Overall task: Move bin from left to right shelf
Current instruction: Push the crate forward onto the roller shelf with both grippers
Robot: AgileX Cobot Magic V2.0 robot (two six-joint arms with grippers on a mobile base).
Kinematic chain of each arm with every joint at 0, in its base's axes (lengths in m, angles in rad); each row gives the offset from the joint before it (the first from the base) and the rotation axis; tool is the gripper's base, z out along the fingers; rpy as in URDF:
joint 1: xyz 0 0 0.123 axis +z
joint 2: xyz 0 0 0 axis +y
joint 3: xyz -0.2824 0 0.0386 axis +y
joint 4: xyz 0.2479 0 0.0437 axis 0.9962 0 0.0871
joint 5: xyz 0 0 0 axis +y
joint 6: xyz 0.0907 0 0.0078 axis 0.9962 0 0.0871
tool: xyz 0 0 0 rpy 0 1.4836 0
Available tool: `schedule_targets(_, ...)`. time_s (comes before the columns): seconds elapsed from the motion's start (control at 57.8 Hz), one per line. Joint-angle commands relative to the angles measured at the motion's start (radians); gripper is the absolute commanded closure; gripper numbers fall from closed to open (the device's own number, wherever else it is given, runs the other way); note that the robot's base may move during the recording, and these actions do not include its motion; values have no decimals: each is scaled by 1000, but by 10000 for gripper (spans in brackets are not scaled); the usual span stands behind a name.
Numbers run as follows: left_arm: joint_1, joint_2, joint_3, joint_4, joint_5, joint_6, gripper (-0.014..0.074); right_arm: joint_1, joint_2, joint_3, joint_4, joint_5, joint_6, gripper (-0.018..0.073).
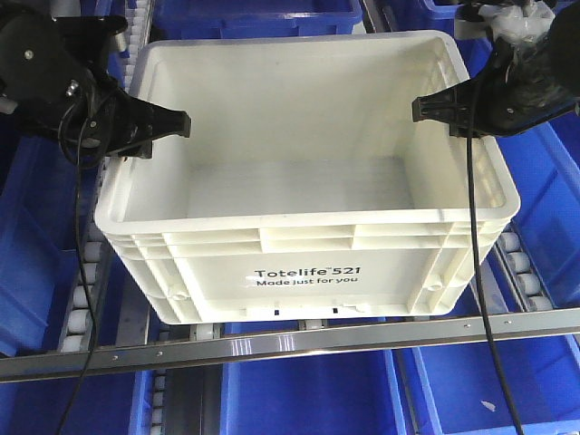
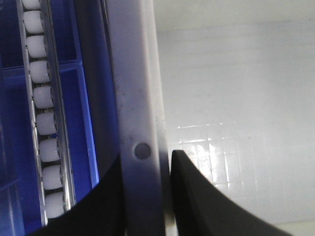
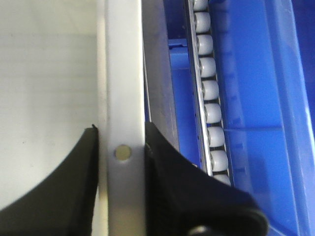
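The large white bin [image 1: 308,195], printed "Totelife 521", is held just over the roller shelf at the middle of the front view, and its inside holds nothing. My left gripper [image 1: 152,134] straddles its left rim [image 2: 135,98], one black finger [image 2: 197,196] inside the wall and the other outside, shut on the rim. On the opposite side my right gripper [image 1: 442,116] is shut on the right rim [image 3: 120,88], a finger [image 3: 83,177] inside and a finger [image 3: 172,177] outside. Both grips sit about midway along the bin's sides.
Blue bins [image 1: 544,199] flank the white one on both sides, behind it and on the level below [image 1: 308,399]. White roller tracks [image 2: 42,98] [image 3: 209,88] run along each side. A metal rail [image 1: 299,344] crosses in front of the bin.
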State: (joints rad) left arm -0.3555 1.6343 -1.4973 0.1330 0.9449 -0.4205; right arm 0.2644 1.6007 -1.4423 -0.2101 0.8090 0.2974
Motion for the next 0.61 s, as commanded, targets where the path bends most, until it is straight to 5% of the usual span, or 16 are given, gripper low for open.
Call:
schedule_targets(0.0, -25, -33, -37, -79, -163, -11, 601, 13, -26, -41, -18, -178, 51, 556)
schedule_targets(0.329, -25, 3, -37, -79, -146, -10, 572, 13, 7, -41, -43, -175, 89, 515)
schedule_targets(0.588, -25, 3, -37, -79, -121, -8, 451, 13, 7, -41, -38, -161, 89, 332)
